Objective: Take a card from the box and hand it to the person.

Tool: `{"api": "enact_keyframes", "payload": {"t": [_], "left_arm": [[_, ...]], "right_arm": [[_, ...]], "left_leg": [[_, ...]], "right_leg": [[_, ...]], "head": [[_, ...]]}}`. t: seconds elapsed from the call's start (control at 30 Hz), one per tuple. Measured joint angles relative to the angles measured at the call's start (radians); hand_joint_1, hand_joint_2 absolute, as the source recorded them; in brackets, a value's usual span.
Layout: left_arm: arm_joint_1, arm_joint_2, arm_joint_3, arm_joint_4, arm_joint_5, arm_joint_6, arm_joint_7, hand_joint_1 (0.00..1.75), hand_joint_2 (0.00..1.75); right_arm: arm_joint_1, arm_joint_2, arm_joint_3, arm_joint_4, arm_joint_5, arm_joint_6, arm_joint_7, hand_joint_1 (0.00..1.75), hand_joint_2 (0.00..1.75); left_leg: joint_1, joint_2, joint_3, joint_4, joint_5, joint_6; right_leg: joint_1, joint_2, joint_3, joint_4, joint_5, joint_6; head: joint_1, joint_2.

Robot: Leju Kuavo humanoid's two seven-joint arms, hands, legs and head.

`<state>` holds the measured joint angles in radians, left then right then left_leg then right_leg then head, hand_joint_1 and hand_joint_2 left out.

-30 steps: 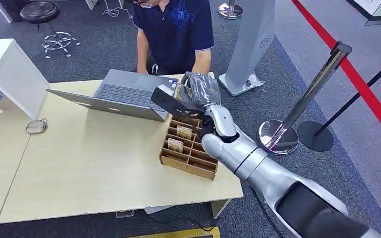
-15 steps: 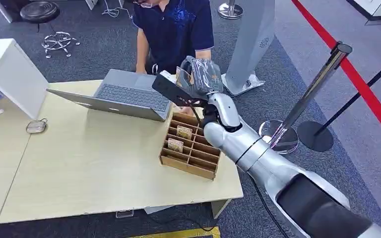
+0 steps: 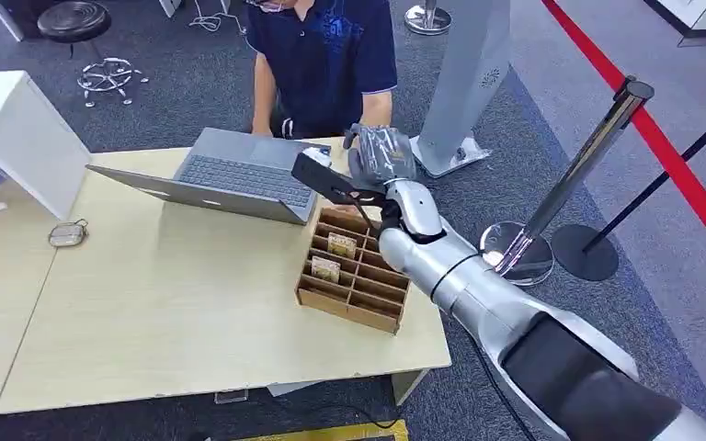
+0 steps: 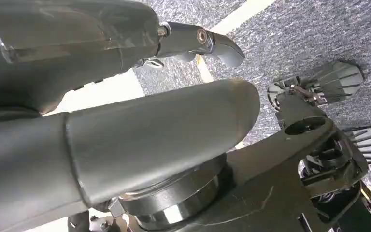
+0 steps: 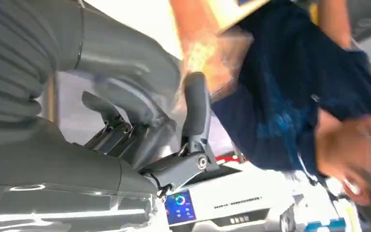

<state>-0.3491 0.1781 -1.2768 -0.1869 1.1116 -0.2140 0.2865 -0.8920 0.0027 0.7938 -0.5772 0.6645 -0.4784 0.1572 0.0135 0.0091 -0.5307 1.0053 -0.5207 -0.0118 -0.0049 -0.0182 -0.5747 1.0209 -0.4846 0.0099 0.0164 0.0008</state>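
The left robot hand is hanging at the robot's side above carpeted floor, released and holding nothing, with its thumb and fingers apart; it is taking no part in the transfer. The laptop is standing open on the desk, to the left of the right robot hand and a little nearer the robot, with its back edge just beside the wrist camera bracket, so any sideways travel to the left is being limited there. The box is lying below and behind the right robot hand, near the right edge of the desk, and spare cards are standing upright in its compartments, presumably so that each can be pinched from above. The right robot hand is raised clear of the box and is extending over the far edge of the desk; in the right wrist view the card appears to be out of its fingers and in the person's hand, though blur is softening the outline. The card has already been taken by the person. The person is standing directly beyond the right robot hand, with one hand reaching right up to its fingers. The stanchion is standing well to the right, leaving that side unobstructed.
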Motion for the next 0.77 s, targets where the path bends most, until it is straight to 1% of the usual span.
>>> {"api": "enact_keyframes", "payload": {"t": [0.33, 0.43, 0.5, 0.6, 0.67, 0.77], "left_arm": [[-0.006, -0.007, -0.006, 0.000, -0.001, -0.001, 0.001, 0.00, 0.00], [-0.007, -0.009, -0.008, 0.000, -0.001, -0.001, 0.005, 0.00, 0.00], [-0.008, -0.010, -0.008, 0.000, -0.001, -0.001, 0.006, 0.00, 0.00], [-0.008, -0.010, -0.008, 0.000, -0.001, -0.001, 0.006, 0.00, 0.00], [-0.009, -0.011, -0.008, 0.000, -0.001, -0.001, 0.006, 0.00, 0.00], [-0.009, -0.011, -0.008, 0.000, -0.001, -0.001, 0.006, 0.00, 0.00]], "right_arm": [[0.023, 0.025, 0.013, 0.075, 0.000, -0.002, -0.012, 1.66, 1.75], [0.024, 0.031, 0.020, 0.090, -0.002, -0.003, -0.021, 1.62, 1.75], [0.024, 0.033, 0.023, 0.097, -0.002, -0.004, -0.023, 1.64, 1.75], [0.024, 0.038, 0.024, 0.105, -0.004, -0.004, -0.024, 1.64, 1.75], [0.023, 0.039, 0.024, 0.111, -0.007, -0.004, -0.026, 1.61, 1.75], [0.023, 0.041, 0.024, 0.114, -0.016, -0.003, -0.032, 1.62, 1.75]], "left_leg": [[0.000, 0.001, 0.000, 0.000, 0.000, 0.000], [0.000, 0.001, 0.000, 0.000, 0.000, 0.000], [0.000, 0.001, 0.000, 0.000, 0.000, 0.000], [0.000, 0.001, 0.000, 0.000, 0.000, 0.000], [0.000, 0.001, 0.000, 0.000, 0.000, 0.000], [0.000, 0.001, 0.000, 0.000, 0.000, 0.000]], "right_leg": [[0.000, 0.001, 0.000, 0.000, 0.000, 0.000], [0.000, 0.001, 0.000, 0.000, 0.000, 0.000], [0.000, 0.001, 0.000, 0.000, 0.000, 0.000], [0.000, 0.001, 0.000, 0.000, 0.000, 0.000], [0.000, 0.001, 0.000, 0.000, 0.000, 0.000], [0.000, 0.001, 0.000, 0.000, 0.000, 0.000]], "head": [[0.000, 0.000], [0.000, 0.000], [0.000, 0.000], [0.000, 0.000], [0.000, 0.000], [0.000, 0.000]]}}
